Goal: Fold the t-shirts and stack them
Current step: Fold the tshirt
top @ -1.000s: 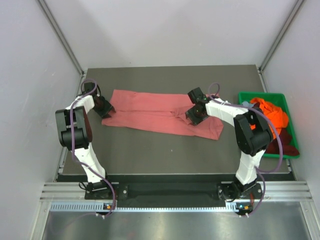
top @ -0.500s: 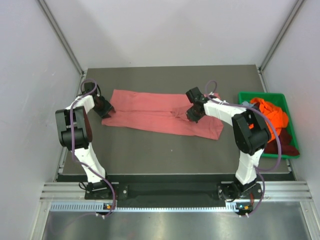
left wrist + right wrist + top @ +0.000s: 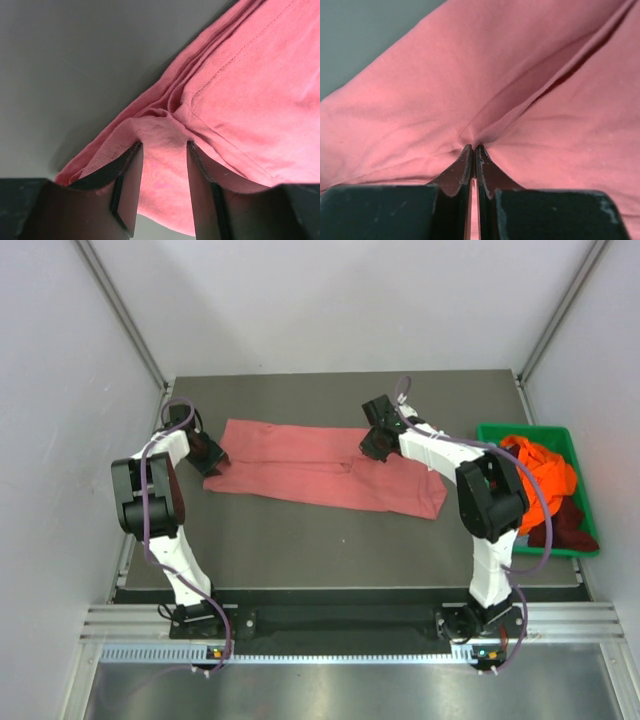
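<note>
— Your right gripper (image 3: 376, 440) has slid from the middle of the cloth toward the far edge of the table (image 3: 330, 540). Its jaws, apart a second ago, are now pressed flat together on a pinch of the salmon-pink t-shirt (image 3: 300, 465).
— Is it really holding cloth?
— Yes. In the right wrist view the fabric puckers to a point at the fingertips, with a sliver of pink caught between them. The shirt itself has hardly shifted: it lies as a long, part-folded band from the table's left edge toward its right, closer to the far edge than the near one.
— And my left side?
— Your left gripper (image 3: 212, 458) has not moved. It sits at the band's left end, its fingers (image 3: 127, 170) half apart with a bunched, seamed corner under the gap, so I judge it is not gripping that corner. With the shirt caught in one place you look ready to lift or draw it over for the next fold. Nothing is stacked yet.
— What else is around?
— A green bin (image 3: 495, 430) stands just beside the table's right edge, holding a bright orange t-shirt (image 3: 545, 465) and a dark maroon t-shirt (image 3: 575, 525), both crumpled and waiting.
— Anything in the way?
— Nothing lies on the bare table near the shirt. Mind your own right arm, though: its elbow hangs over the shirt's right end, close to the bin. The pinch is thin, and I cannot tell how many layers it has taken.
</note>
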Robot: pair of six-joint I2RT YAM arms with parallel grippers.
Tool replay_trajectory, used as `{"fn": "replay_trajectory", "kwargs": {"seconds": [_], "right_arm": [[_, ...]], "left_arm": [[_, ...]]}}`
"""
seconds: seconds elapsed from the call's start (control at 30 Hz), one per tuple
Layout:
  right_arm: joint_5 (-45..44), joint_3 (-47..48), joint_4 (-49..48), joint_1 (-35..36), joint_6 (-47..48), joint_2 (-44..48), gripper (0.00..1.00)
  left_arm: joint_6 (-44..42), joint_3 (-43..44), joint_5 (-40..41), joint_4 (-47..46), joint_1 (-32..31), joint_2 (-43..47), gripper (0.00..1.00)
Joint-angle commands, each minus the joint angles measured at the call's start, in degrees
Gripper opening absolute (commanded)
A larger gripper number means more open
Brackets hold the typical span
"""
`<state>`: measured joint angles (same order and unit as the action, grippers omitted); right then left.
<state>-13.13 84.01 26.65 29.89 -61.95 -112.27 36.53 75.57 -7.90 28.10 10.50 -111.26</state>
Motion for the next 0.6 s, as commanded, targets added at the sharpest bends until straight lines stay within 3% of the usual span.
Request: {"fn": "replay_trajectory", "kwargs": {"seconds": [0.0,0.57], "right_arm": [[-1.55,4.23,-2.31,0.78,4.03,-2.42,0.00],[-0.94,7.49,-7.31,0.79,7.90,-7.00,0.00]], "left_arm": [[-0.15,-0.69,4.65,0.64,0.48,0.70,0.46],[0.20,-1.04,6.32,0.91,0.31,1.66,0.46]]}}
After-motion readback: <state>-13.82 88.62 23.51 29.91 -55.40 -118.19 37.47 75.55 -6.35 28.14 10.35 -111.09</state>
